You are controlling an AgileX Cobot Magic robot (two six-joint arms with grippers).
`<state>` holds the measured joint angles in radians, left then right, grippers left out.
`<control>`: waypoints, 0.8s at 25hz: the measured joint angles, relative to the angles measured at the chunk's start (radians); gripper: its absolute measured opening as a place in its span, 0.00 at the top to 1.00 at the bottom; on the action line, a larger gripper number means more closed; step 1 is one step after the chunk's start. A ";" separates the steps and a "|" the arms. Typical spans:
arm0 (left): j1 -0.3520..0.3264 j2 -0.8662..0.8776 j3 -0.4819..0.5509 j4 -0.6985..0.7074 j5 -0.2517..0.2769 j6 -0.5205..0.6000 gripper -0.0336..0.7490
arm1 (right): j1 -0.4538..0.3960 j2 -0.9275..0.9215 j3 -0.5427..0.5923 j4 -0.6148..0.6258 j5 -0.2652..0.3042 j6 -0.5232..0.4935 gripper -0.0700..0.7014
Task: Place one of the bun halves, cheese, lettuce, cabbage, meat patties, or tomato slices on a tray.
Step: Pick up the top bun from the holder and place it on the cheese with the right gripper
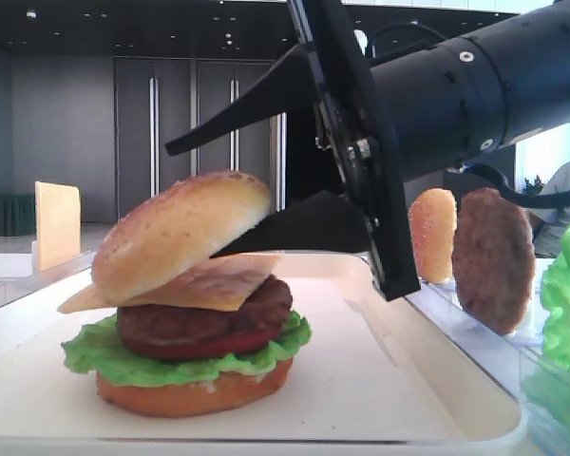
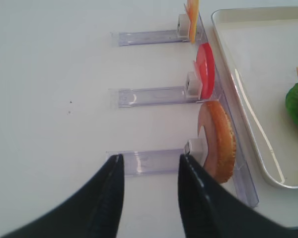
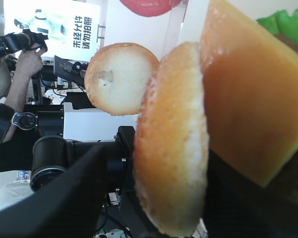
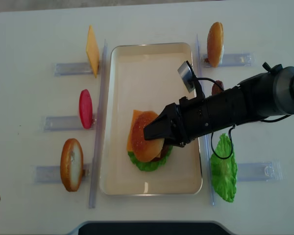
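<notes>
Mid-frame on the tray (image 4: 117, 88): bun top (image 1: 180, 233) sits tilted on cheese (image 1: 214, 282), patty, lettuce. Right gripper (image 1: 230, 195) released, jaws spread around the bun's edge. Left gripper (image 2: 149, 191) open, empty, lower frame.

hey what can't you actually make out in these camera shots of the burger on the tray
- Tomato slice in burger: front view, mostly hidden under meat patty.
- Bun top: right wrist view, blurred close-up.
- Left claw: left wrist view, only fingers visible; bottom edge hides the rest.
</notes>
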<state>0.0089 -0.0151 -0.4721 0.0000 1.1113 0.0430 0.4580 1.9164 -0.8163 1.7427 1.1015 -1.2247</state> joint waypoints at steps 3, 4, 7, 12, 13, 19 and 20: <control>0.000 0.000 0.000 0.000 0.000 0.000 0.60 | 0.000 0.000 0.000 0.000 0.000 0.001 0.36; 0.000 0.000 0.000 0.000 0.000 0.000 0.60 | 0.000 0.000 0.000 0.000 -0.001 0.001 0.36; 0.000 0.000 0.000 0.000 0.000 0.000 0.60 | 0.000 -0.001 0.000 0.000 -0.013 0.001 0.35; 0.000 0.000 0.000 0.000 0.000 0.000 0.60 | 0.000 -0.001 0.000 0.000 -0.028 0.001 0.35; 0.000 0.000 0.000 0.000 0.000 0.000 0.60 | 0.000 -0.001 0.000 0.000 -0.032 0.001 0.35; 0.000 0.000 0.000 0.000 0.000 0.000 0.60 | 0.000 -0.036 0.000 -0.011 -0.074 0.001 0.30; 0.000 0.000 0.000 0.000 0.000 0.000 0.60 | -0.001 -0.044 0.000 -0.016 -0.080 0.001 0.29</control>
<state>0.0089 -0.0151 -0.4721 0.0000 1.1113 0.0430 0.4566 1.8726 -0.8163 1.7265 1.0214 -1.2238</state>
